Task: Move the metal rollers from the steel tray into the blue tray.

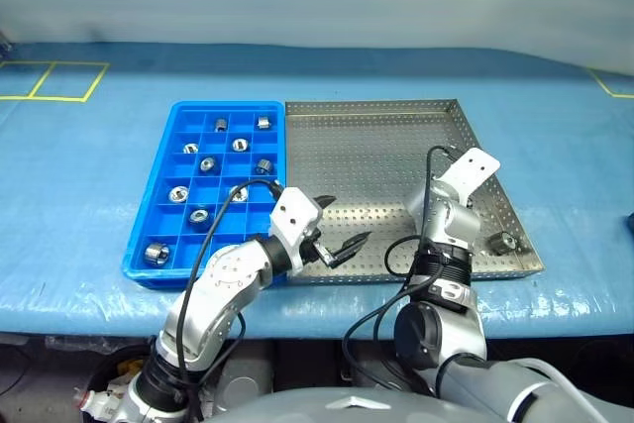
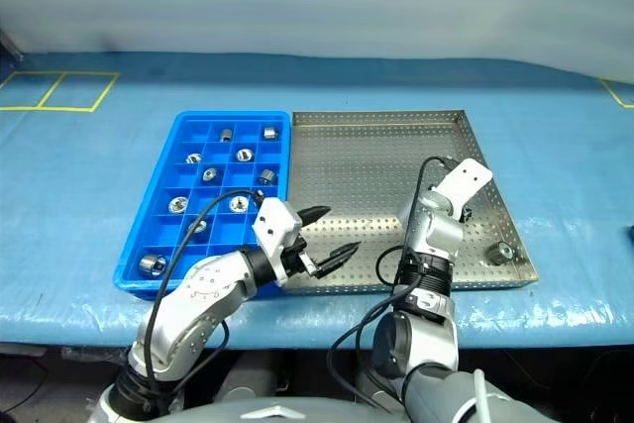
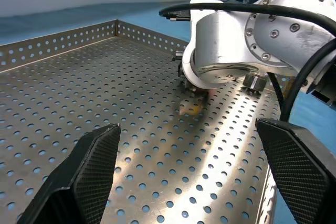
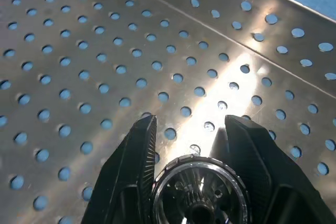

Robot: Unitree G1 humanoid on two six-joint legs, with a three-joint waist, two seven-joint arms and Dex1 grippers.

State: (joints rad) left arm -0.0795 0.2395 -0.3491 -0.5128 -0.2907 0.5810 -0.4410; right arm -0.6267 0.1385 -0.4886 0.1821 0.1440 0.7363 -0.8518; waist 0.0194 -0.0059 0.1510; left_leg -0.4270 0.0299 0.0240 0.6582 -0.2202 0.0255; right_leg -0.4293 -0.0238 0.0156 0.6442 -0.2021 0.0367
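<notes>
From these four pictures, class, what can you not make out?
- Right end effector tips: hidden behind its own wrist in both eye views.
- Gripped roller: cut off by the right wrist view's lower edge.
- Rollers in the blue tray: details inside the central holes too small to make out in the eye views.

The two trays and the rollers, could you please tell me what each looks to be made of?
Steel tray: bare metal by its look, silver sheet punched with holes, glinting. Blue tray: probably moulded plastic, uniform bright blue with thin grid walls. Metal rollers: polished metal, mirror-bright; the right gripper is shut on one.
</notes>
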